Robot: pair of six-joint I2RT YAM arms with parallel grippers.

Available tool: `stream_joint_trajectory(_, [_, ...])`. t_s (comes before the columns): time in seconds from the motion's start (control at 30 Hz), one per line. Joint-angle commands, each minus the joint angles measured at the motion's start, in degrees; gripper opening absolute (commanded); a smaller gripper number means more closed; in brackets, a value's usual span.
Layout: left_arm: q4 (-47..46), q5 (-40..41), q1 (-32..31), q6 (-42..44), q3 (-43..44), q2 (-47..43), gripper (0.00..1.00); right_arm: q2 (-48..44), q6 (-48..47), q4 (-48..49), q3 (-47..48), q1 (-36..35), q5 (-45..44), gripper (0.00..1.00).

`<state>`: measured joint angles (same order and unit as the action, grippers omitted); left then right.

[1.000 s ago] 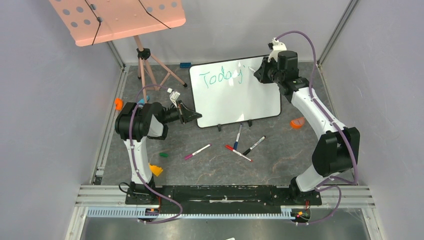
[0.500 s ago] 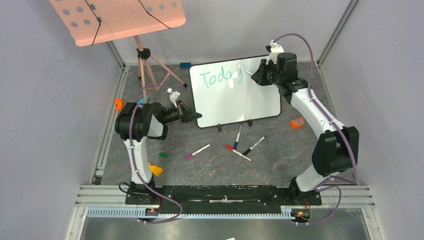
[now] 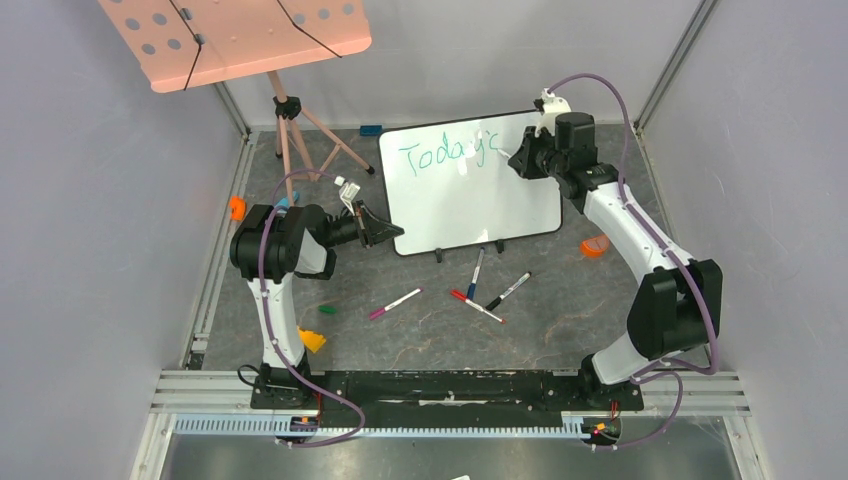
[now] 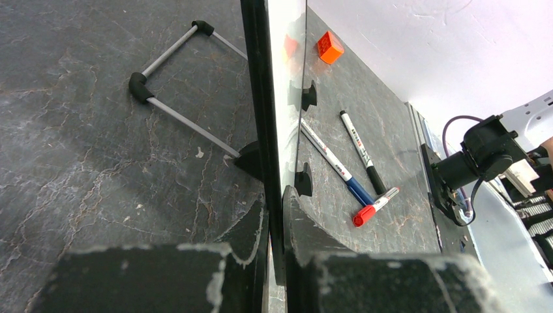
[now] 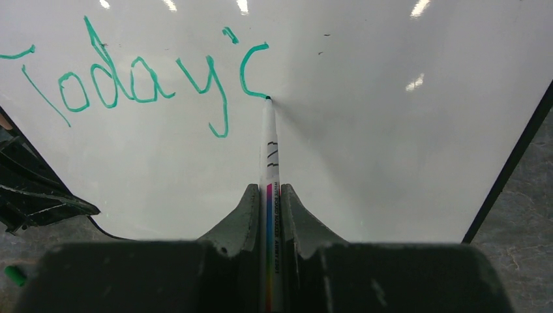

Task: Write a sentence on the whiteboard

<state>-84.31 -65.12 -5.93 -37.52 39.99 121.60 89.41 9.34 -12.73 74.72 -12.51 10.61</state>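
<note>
The whiteboard (image 3: 470, 195) stands tilted at the back of the table, with the sentence (image 3: 445, 155) in teal reading "Today'" plus a half-drawn curve. My left gripper (image 3: 392, 233) is shut on the whiteboard's lower left edge (image 4: 274, 195), one finger on each face. My right gripper (image 3: 520, 160) is shut on a white marker (image 5: 269, 156), whose tip touches the board at the lower end of the curve. In the right wrist view the sentence (image 5: 130, 81) fills the upper left of the whiteboard (image 5: 391, 143).
Several loose markers (image 3: 480, 290) lie in front of the board, seen too as markers (image 4: 355, 173) in the left wrist view. A pink perforated stand tray (image 3: 240, 35) on a tripod is at the back left. Small orange pieces (image 3: 595, 245) lie on the grey mat.
My right gripper moved slightly down the board, and a curved stroke has appeared after "Today". The left arm has not moved.
</note>
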Motion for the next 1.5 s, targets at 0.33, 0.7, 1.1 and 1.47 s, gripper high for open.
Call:
stream_joint_trajectory(0.33, [-4.9, -2.0, -0.2, 4.2, 1.1, 0.8, 0.02, -2.7, -1.6, 0.1, -3.3, 0.7, 1.5, 0.00])
stream_joint_trajectory(0.7, [-4.9, -2.0, -0.2, 4.2, 1.1, 0.7, 0.02, -2.6, -0.5, 1.3, -0.4, 0.7, 9.2, 0.00])
stream_joint_trajectory(1.1, [-4.9, -2.0, -0.2, 4.0, 1.3, 0.8, 0.02, -8.8, 1.3, 2.5, -3.1, 5.8, 1.6, 0.00])
stream_joint_trajectory(1.47, [-4.9, -2.0, -0.2, 4.1, 1.2, 0.9, 0.02, -3.9, 1.7, 1.2, -0.1, 6.9, 2.2, 0.00])
